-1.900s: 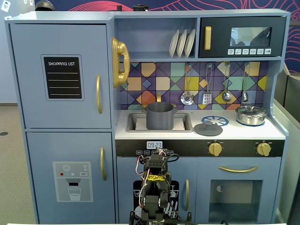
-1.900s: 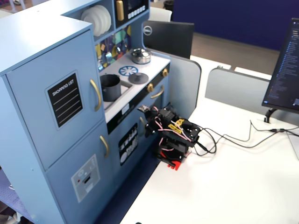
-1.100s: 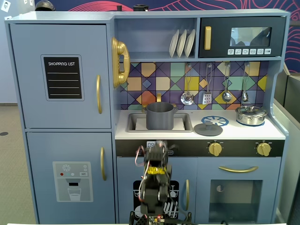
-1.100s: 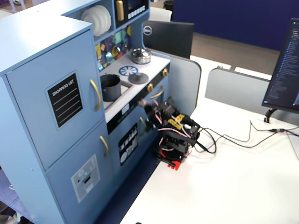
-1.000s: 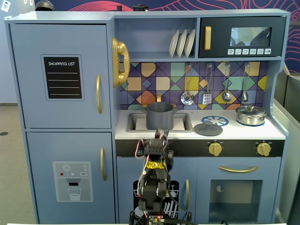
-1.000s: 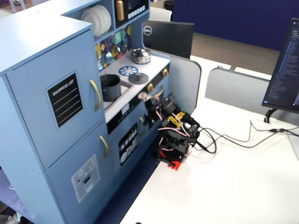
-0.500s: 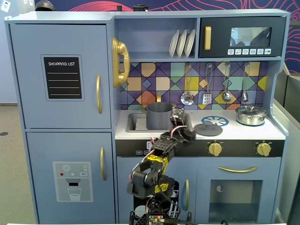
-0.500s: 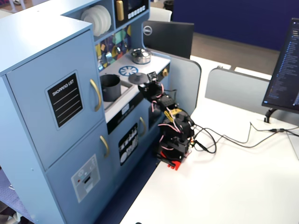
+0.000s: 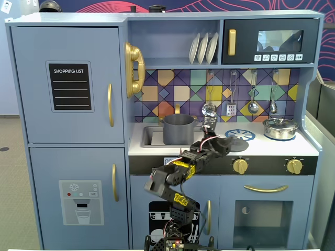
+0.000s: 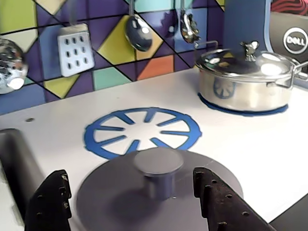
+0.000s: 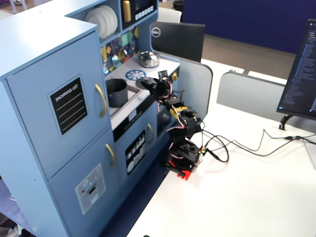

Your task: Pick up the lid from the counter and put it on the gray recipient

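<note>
The lid (image 10: 159, 192) is a flat matte dark-gray disc with a centre knob (image 10: 158, 163). It lies on the white counter just in front of the blue burner mark (image 10: 143, 132). My gripper (image 10: 130, 197) is open, its two black fingers on either side of the knob, apart from it. In a fixed view the lid (image 9: 236, 141) shows right of the gripper (image 9: 220, 144). The gray recipient (image 9: 178, 129) stands in the sink at the left; it also shows in the other fixed view (image 11: 116, 92).
A shiny silver pot with its own lid (image 10: 246, 79) stands on the right burner. Utensils hang on the tiled back wall (image 10: 74, 48). The sink edge (image 10: 12, 159) is at the left of the wrist view.
</note>
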Controlling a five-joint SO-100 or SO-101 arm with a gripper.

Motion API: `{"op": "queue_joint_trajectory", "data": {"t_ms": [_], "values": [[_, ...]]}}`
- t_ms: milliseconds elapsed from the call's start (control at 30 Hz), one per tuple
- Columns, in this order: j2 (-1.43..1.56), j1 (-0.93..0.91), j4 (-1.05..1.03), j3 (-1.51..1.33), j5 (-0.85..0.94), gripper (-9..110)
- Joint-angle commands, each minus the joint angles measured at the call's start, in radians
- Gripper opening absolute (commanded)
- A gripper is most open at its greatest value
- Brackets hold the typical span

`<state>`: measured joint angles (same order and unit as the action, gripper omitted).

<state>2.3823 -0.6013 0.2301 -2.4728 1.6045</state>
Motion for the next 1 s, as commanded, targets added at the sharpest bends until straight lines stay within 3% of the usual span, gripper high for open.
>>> {"op": "queue_joint_trajectory", "data": {"t_ms": [0, 667, 967], "values": [[-0.086, -0.020, 0.048, 0.124, -0.005, 26], [-0.446, -0.046, 0.146, 0.333, -0.011, 26], [-0.563, -0.035, 0.147, 0.414, -0.015, 20]]}}
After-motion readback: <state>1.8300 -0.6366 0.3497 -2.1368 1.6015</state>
